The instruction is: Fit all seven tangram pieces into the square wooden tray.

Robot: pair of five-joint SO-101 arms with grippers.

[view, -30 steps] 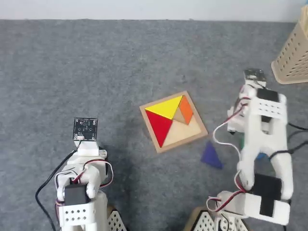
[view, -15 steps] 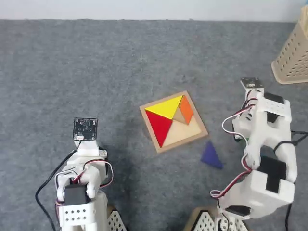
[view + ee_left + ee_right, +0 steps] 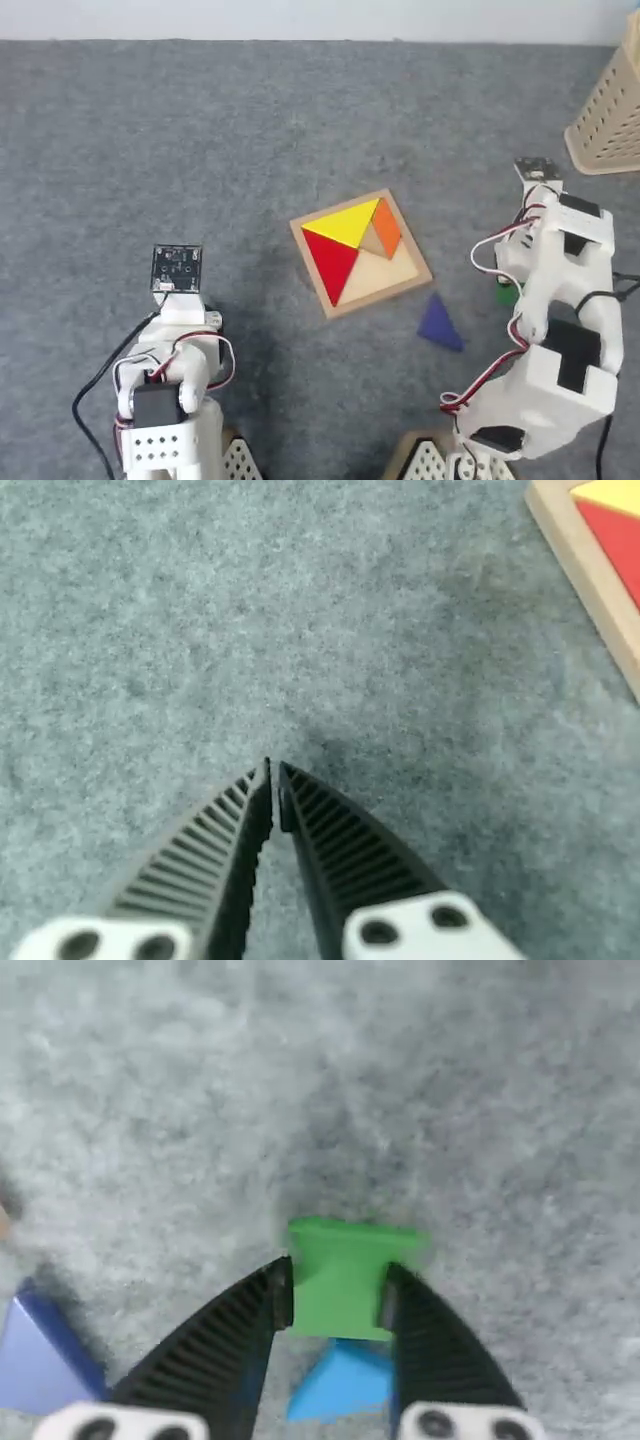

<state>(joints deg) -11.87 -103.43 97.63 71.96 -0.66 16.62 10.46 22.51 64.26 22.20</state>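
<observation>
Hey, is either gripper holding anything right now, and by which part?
The right gripper clamps the green piece by its two opposite side edges; the left gripper holds nothing.

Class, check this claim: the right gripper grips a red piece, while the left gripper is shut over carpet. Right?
No: the right gripper grips a green piece, not red, as the right wrist view shows. The left gripper is shut over carpet.

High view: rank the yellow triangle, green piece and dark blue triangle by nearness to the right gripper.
1. green piece, in the right gripper.
2. dark blue triangle, loose beside the tray.
3. yellow triangle, inside the tray.
</observation>
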